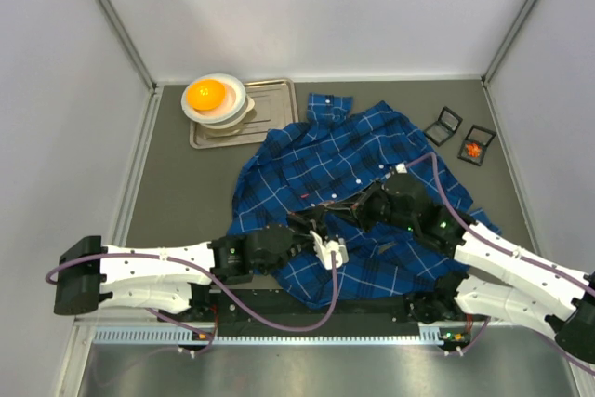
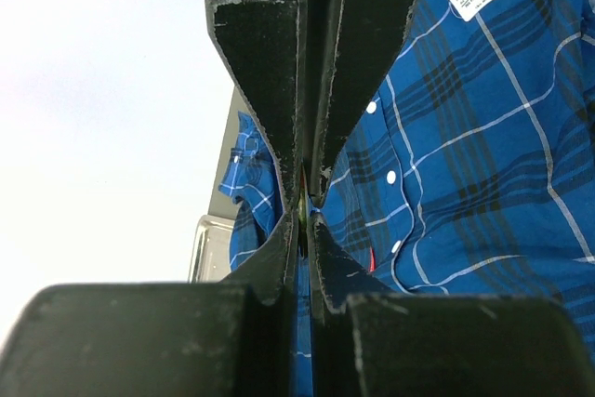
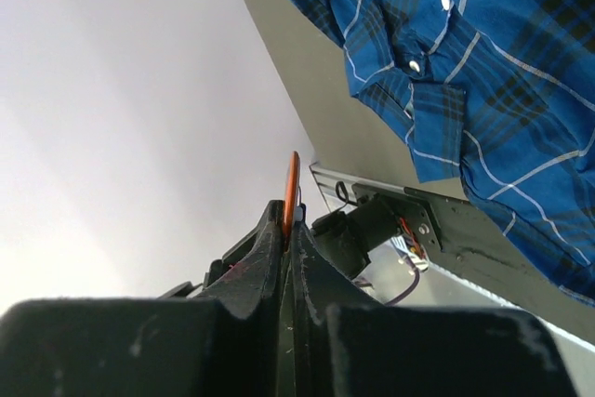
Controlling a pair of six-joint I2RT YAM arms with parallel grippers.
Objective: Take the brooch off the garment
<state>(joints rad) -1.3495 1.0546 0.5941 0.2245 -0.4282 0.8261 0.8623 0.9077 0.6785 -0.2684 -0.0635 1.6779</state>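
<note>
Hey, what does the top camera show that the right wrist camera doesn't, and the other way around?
Only the top view: the metal tray holding stacked bowls with an orange ball, and two small black boxes at far right. Only the right wrist view: the right gripper shut on a thin orange piece, seen edge-on, probably the brooch. Both: the blue plaid shirt and its white buttons.
</note>
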